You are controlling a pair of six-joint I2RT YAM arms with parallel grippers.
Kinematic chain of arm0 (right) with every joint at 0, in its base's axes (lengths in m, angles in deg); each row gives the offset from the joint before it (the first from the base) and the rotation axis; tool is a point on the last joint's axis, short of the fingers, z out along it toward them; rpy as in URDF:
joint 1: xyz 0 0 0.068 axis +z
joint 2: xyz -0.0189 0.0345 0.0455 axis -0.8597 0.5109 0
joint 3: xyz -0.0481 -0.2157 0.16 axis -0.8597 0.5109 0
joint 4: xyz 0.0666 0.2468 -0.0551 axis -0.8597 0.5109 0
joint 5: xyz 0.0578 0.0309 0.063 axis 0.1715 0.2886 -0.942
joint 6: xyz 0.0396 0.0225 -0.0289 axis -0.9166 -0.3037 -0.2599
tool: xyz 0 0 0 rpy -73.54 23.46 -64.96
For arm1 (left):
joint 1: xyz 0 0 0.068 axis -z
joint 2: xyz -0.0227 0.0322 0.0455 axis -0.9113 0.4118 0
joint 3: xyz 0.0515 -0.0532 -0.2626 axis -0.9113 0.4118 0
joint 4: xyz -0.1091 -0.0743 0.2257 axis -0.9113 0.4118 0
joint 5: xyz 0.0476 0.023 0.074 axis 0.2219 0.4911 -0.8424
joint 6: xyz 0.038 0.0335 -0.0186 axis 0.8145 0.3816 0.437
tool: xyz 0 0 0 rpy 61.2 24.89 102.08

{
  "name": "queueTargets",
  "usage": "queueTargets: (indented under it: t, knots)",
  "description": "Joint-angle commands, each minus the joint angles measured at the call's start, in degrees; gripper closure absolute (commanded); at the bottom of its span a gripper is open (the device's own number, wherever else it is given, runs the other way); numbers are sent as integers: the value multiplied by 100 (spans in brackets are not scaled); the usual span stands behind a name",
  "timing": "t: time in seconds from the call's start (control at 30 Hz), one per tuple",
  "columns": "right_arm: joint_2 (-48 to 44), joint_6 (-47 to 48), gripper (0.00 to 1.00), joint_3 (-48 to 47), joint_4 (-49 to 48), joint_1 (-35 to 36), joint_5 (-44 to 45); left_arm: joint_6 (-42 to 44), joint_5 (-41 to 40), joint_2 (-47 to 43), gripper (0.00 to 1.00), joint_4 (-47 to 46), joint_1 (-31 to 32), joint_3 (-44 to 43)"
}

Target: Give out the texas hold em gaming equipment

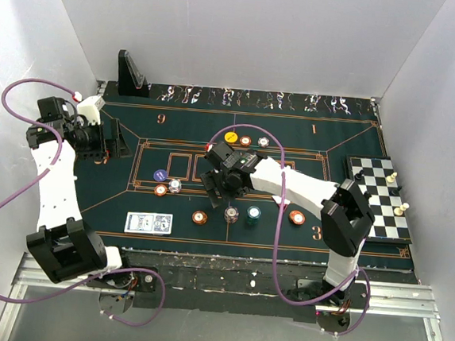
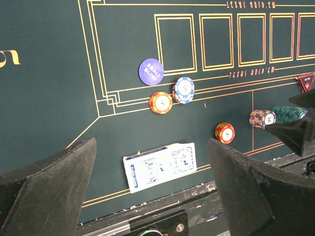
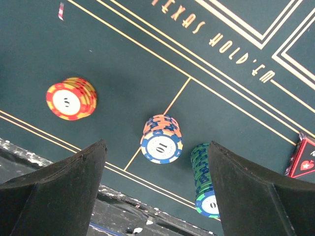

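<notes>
Poker chips lie in groups on the dark green mat (image 1: 310,138). Three single chips (image 1: 245,140) sit at mid-back. A blue chip (image 1: 159,175) and two small stacks (image 1: 168,188) lie left of centre. Along the front stand an orange stack (image 1: 199,217), a pink-white stack (image 1: 231,214), a teal stack (image 1: 253,215) and another orange stack (image 1: 297,217). My right gripper (image 1: 224,188) hangs open just above and behind the pink-white stack (image 3: 161,139), nothing between its fingers. Blue-backed cards (image 1: 148,223) lie at the front left. My left gripper (image 1: 106,145) is open and empty at the far left, high over the mat.
A chessboard (image 1: 378,198) with pieces lies at the right edge of the mat. One black wedge stand (image 1: 130,77) sits at the back left corner. White walls close in the left, back and right sides. The mat's front edge (image 2: 187,189) runs close in front of the cards.
</notes>
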State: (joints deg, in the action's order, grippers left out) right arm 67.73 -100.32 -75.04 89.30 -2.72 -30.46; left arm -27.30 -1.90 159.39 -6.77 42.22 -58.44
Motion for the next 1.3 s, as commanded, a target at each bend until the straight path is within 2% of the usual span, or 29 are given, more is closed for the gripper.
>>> queueTargets:
  t: [0.0,0.37,0.53,0.77,1.13,1.27]
  knots:
    - [-1,-107,9,63,-51,-31,-62,-13,72,-361,2,-45,-18,39]
    - [448,-133,9,335,-235,57,-255,-22,81,-335,2,8,-18,-92]
    - [571,-151,16,353,-270,75,-300,-31,81,-282,2,8,-27,-110]
    - [615,-213,32,467,-279,75,-291,-13,72,-282,2,-9,-27,-101]
    - [492,-230,38,626,-244,75,-203,-22,107,-291,2,-27,-27,-57]
    - [465,-239,43,617,-244,75,-185,-13,81,-326,2,-44,-27,-13]
